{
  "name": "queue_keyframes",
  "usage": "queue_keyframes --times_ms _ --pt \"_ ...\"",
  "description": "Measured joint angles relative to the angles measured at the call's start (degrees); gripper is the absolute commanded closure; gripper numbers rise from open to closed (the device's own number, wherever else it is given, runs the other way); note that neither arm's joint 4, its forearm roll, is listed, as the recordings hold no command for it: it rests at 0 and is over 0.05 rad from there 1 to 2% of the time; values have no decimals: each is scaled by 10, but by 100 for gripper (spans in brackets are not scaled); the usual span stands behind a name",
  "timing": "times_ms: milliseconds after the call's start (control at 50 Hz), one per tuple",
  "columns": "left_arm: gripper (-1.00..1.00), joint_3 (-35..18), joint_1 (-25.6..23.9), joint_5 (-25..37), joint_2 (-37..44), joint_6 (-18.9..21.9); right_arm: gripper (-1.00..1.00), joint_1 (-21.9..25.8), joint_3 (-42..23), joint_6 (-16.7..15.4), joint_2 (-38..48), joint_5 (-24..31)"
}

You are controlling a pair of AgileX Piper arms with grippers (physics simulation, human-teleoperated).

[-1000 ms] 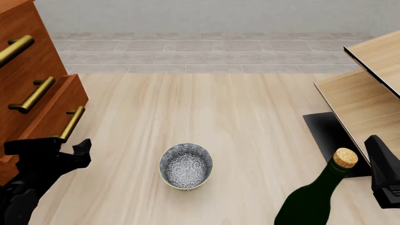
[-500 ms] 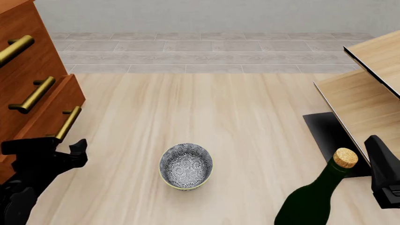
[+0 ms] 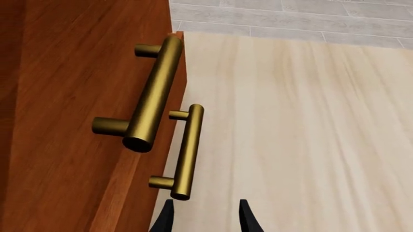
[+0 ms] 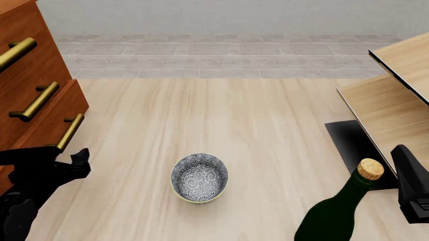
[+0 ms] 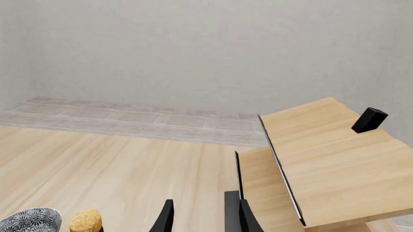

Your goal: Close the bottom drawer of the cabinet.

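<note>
The reddish-brown cabinet (image 4: 30,73) stands at the left edge of the front view, with three brass bar handles. The bottom drawer (image 4: 48,128) sticks out a little to the right of the drawers above it. Its handle (image 4: 70,131) also shows in the left wrist view (image 3: 187,152), beyond the bigger handle of the drawer above (image 3: 154,96). My left gripper (image 4: 57,156) is open and empty, right in front of the bottom drawer's front. One of its fingertips (image 3: 166,216) is just under the handle's near end. My right gripper (image 4: 405,168) is open and empty, far right.
A patterned bowl (image 4: 199,177) sits mid-table. A dark green corked bottle (image 4: 338,211) stands at the front right beside my right gripper. Pale wood furniture with black edging (image 4: 385,108) and a black mat (image 4: 352,143) fill the right side.
The bottom drawer has slid leftwards, further into the cabinet. My left gripper has moved left with it. The right arm has not moved.
</note>
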Motion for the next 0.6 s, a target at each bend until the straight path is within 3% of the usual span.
queue_keyframes --times_ms 600 --pt "-100 -3 21 -1 -4 5 -100 0 0 -2 0 -1"
